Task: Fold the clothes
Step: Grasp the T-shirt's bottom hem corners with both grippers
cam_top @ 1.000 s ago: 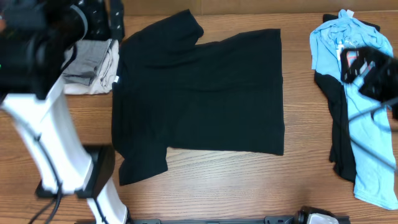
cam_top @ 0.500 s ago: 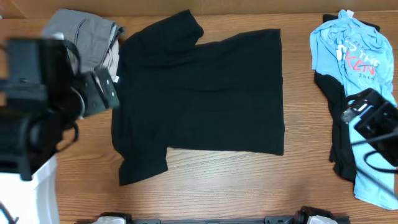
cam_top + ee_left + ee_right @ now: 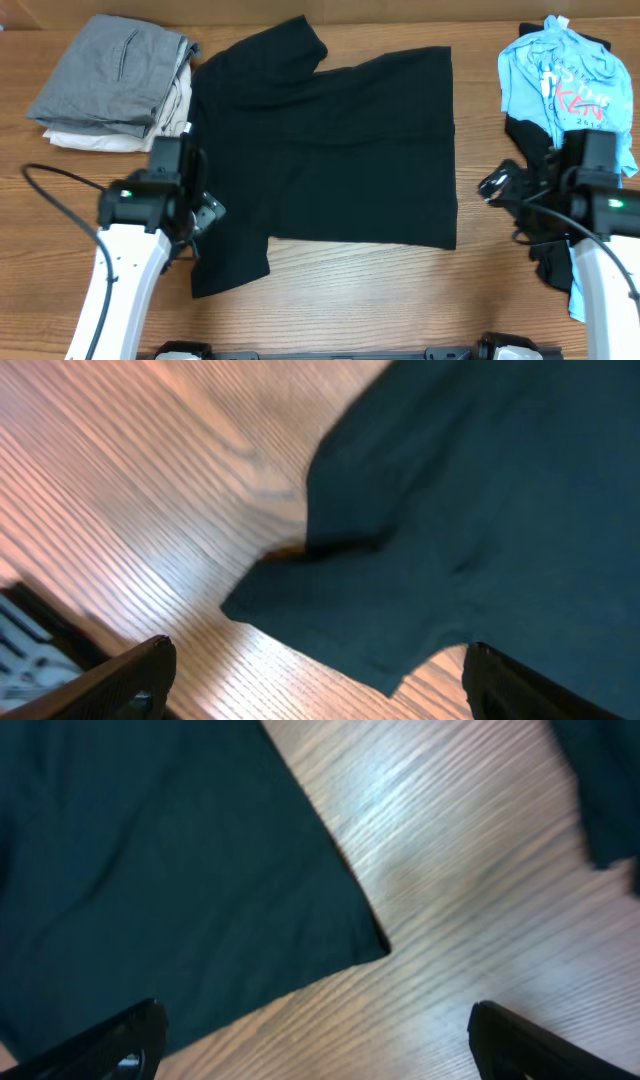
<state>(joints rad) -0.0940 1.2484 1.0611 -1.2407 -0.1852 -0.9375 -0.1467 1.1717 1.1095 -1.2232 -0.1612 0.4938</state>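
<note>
A black T-shirt [image 3: 330,140] lies flat in the middle of the wooden table. My left gripper [image 3: 205,215] is open above the table by the shirt's near-left sleeve, which shows in the lower middle of the left wrist view [image 3: 480,510]. My right gripper [image 3: 492,188] is open just right of the shirt's near-right corner, which shows in the right wrist view [image 3: 150,870]. Both grippers are empty.
A stack of folded grey and white clothes [image 3: 115,80] sits at the far left. A pile with a light blue printed shirt [image 3: 570,95] over dark garments lies along the right edge, under my right arm.
Both arms have swung in towards the black shirt: the left from the far left down to the near-left sleeve, the right from over the blue pile to the near-right corner.
</note>
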